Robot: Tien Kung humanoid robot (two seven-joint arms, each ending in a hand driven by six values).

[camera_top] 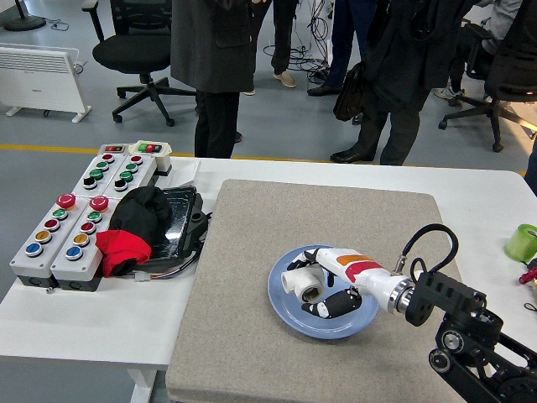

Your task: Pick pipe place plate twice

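Reaching in from the lower right, the right hand (pixel 329 283) is closed around a short white pipe fitting (pixel 304 285), thumb underneath and the other fingers (pixel 323 259) curled over its top, so the piece cannot roll free while it is carried. The fitting hangs over the left half of the blue plate (pixel 289 312), low above the dish or just touching it; which of the two cannot be told from this angle. Its open socket faces the camera. Holding it this close to the plate's middle looks like the set-down step of one pick-and-place round, and a release here should leave the pipe well inside the rim instead of tipping off the edge. Whether this is the first or second round is not shown, and no other pipe is visible on the table. The left arm is out of sight. The plate lies on a grey felt mat (pixel 252 252) that covers much of the white table (pixel 101 323), a soft base that should keep the dish from sliding. To the left of the mat sit four grey button boxes (pixel 71 227) with coloured push-buttons, and beside them a black tray (pixel 180 222) with black and red cloth (pixel 126 239) heaped on it. A green object (pixel 522 243) shows at the table's right edge. Beyond the far side, several people in dark clothes stand on a grey floor among office chairs, with a white heater (pixel 42 75) at the left.
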